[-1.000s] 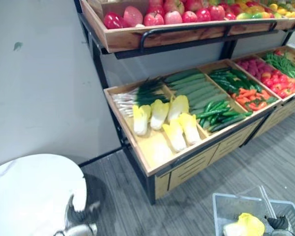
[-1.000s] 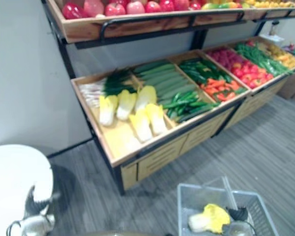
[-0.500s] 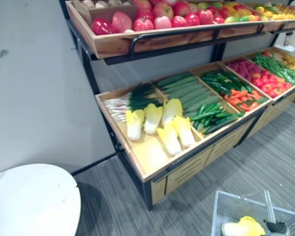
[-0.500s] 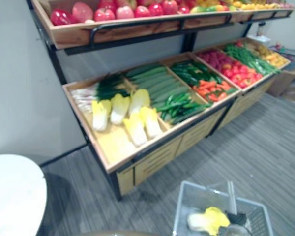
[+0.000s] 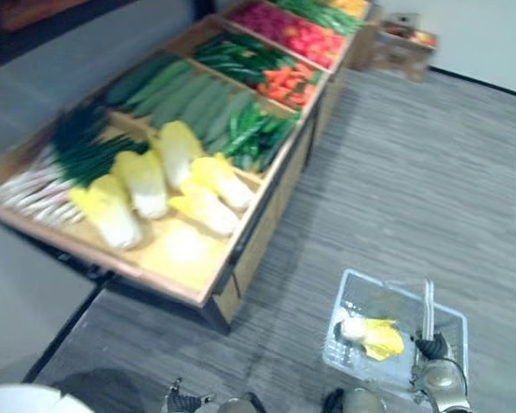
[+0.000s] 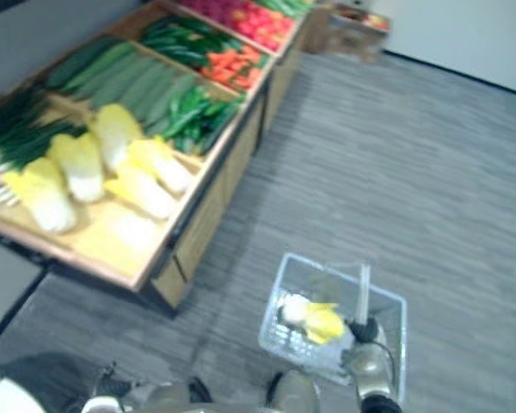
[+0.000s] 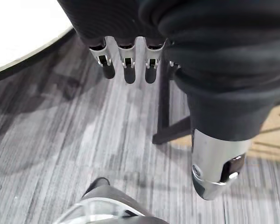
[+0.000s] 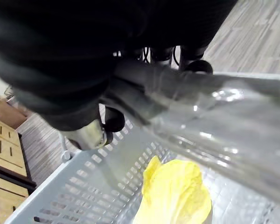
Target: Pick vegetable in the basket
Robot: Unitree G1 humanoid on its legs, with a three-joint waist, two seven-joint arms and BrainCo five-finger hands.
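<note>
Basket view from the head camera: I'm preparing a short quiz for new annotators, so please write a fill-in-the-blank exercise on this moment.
The right hand is curled round the ____ of the basket.
Inside the basket lies one ____ cabbage.
The left hand hangs open and holds ____.
Missing words: handle; yellow; nothing.

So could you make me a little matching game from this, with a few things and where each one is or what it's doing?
Things:
1. cabbage apart from the others
2. left robot hand
3. right robot hand
4. cucumbers

Places or states:
A. closed round the handle
B. open, above the grey floor
C. on the wooden stand
D. inside the clear basket

Pairs: 1-D, 2-B, 3-A, 4-C.
</note>
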